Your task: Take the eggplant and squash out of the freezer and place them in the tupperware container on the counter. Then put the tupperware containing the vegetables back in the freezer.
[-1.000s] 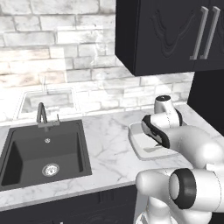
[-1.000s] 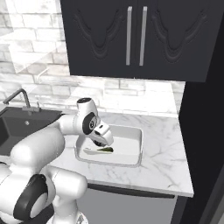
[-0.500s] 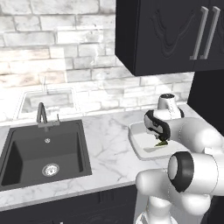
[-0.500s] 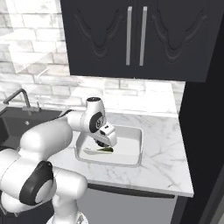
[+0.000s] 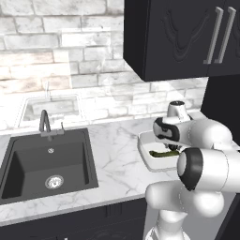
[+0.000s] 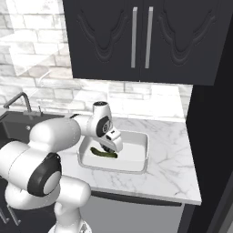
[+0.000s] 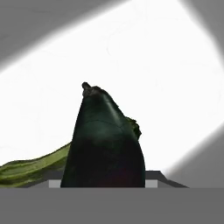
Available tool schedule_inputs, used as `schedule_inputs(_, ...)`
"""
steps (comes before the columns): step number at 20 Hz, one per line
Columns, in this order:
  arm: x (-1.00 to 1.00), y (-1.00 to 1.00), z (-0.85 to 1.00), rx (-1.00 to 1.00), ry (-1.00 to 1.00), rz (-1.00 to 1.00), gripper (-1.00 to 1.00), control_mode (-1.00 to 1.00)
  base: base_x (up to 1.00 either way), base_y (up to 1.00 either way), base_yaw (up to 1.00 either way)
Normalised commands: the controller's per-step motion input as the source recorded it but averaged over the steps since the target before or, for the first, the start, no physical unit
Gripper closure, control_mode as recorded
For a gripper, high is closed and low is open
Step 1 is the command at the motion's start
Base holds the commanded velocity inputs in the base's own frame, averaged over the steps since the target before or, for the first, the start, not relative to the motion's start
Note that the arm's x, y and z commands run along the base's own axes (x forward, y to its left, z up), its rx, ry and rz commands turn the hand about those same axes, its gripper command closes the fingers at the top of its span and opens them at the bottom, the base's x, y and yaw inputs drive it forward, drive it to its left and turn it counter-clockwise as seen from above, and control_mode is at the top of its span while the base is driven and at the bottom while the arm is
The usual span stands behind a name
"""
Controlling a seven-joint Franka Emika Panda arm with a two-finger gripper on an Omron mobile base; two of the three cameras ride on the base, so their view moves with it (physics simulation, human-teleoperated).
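Simulated kitchen, white marble tabletop (image 5: 117, 154) with a black sink (image 5: 44, 161) set in at the left and a dark faucet (image 5: 44, 123) behind it. Black wall cabinets (image 6: 136, 38) overhead, pale brick wall (image 5: 61, 61) behind.

Tupperware container (image 6: 136, 154) lying flat on the tabletop, well right of the sink, near the dark tall panel at the far right. Same container (image 5: 146, 149) seen from the left base view, partly hidden by the white arm. Inside it, a long green squash (image 6: 103, 154) lying flat along the bottom.

End effector (image 6: 110, 146) lowered into the container, just above the squash, wrist bent over the left half of the tray. From the hand view, dark eggplant (image 7: 105, 140) right between the fingers, filling the lower middle, stem end pointing away, white tray floor behind it. Squash (image 7: 30, 168) visible there beside and below the eggplant, apparently touching it. Fingers partway apart and clamped on the eggplant, held low inside the container; cannot tell whether the eggplant already touches the tray floor.
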Motion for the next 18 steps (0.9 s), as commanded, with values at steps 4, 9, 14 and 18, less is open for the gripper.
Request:
schedule_inputs(4,-0.01,0.00,-0.02,0.00,0.00,-0.05,-1.00,-1.00,0.00,0.00,0.00)
schedule_inputs(9,-0.03,0.00,0.00,0.00,0.00,-0.08,-1.00,-1.00,0.00,0.00,0.00)
schedule_inputs(14,-0.01,0.05,0.09,0.00,-0.06,-0.02,-1.00,-1.00,0.00,0.00,0.00)
schedule_inputs(18,-0.01,0.16,0.30,0.00,-0.11,0.00,-1.00,-1.00,0.00,0.00,0.00)
